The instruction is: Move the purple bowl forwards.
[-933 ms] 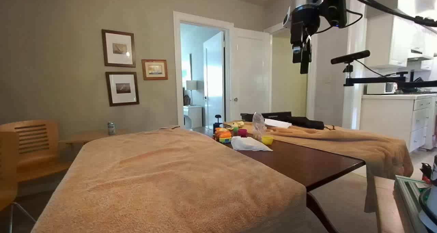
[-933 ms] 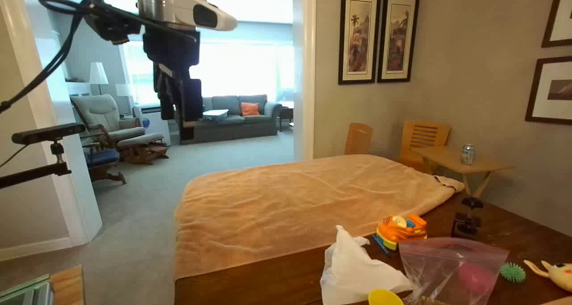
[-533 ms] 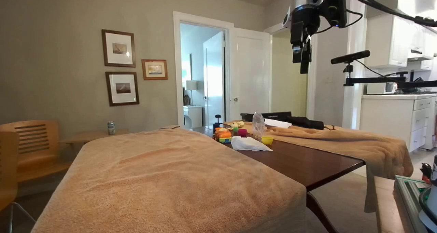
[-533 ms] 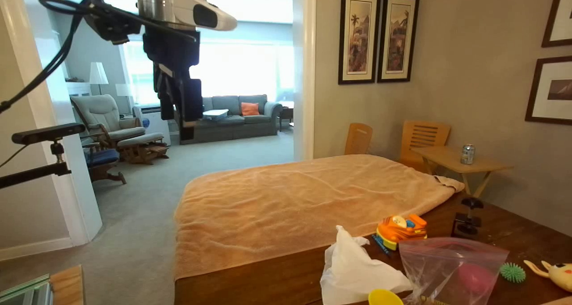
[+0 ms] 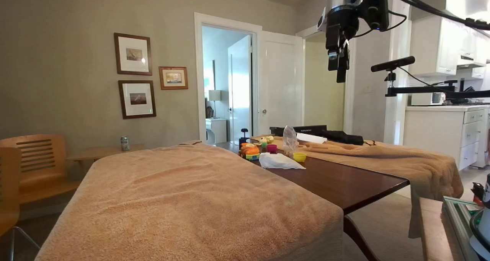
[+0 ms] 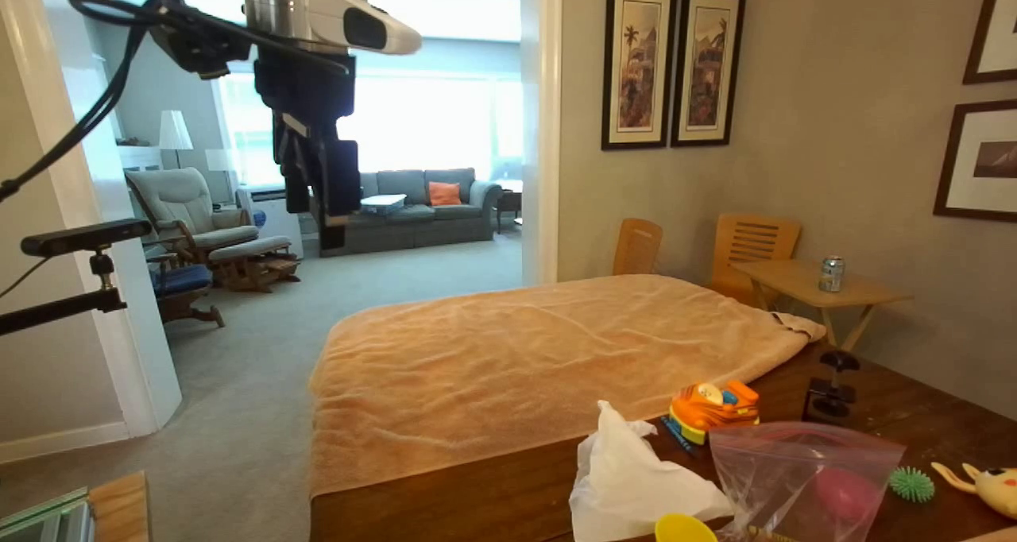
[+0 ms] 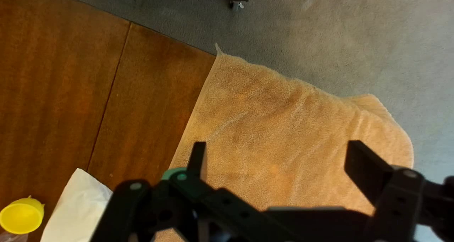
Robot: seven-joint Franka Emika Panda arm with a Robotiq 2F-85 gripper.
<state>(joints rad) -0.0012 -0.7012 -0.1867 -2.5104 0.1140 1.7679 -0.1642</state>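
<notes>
The purple bowl [image 5: 271, 149] is small and magenta and sits on the dark wooden table [image 5: 344, 180], behind a white cloth [image 5: 279, 162]. In an exterior view the purple bowl [image 6: 847, 494] shows through a clear plastic bag [image 6: 759, 466]. It is out of the wrist view. My gripper [image 5: 338, 74] hangs high in the air, well above and away from the bowl; it also shows in an exterior view [image 6: 326, 228]. In the wrist view my gripper [image 7: 276, 157] has its fingers wide apart, with nothing between them but the tan towel [image 7: 269, 121] far below.
A yellow bowl [image 5: 299, 157], an orange toy [image 5: 250, 151], a green spiky ball [image 6: 911, 485], a rabbit-eared toy [image 6: 997, 488] and a black clamp [image 6: 833, 391] surround the purple bowl. A camera on a black arm [image 5: 392, 64] stands near my gripper.
</notes>
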